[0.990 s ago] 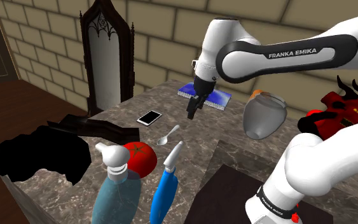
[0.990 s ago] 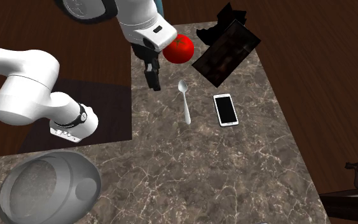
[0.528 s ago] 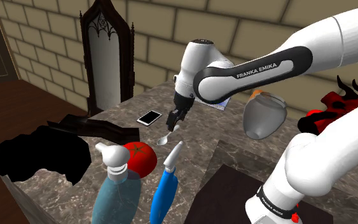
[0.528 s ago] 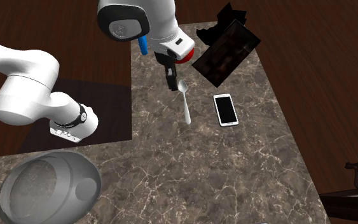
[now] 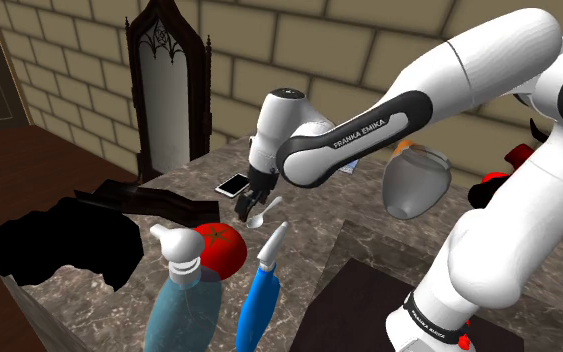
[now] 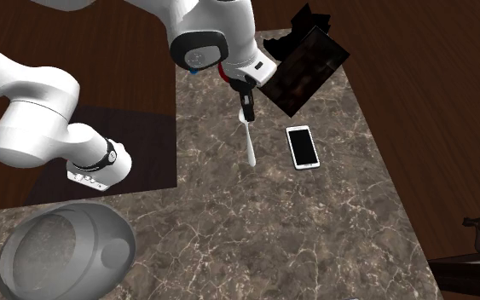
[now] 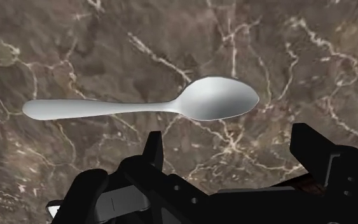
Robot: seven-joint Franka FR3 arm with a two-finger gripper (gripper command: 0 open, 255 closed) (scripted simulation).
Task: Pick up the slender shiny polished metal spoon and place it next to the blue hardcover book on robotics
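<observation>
Here, one spoon [image 7: 139, 108]; one phone [image 6: 303, 147]; one tomato [image 5: 221, 247]; two fingers [image 7: 153, 154] apart, empty.

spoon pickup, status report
Jaws open, poised over the bowl end, not touching. Spoon flat on the marble top, not yet lifted. Phone lies clear beside it; nothing in the way.

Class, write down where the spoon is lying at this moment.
In the second exterior view the spoon lies flat on the table, just left of the phone, with the open gripper poised over its bowl end.
</observation>
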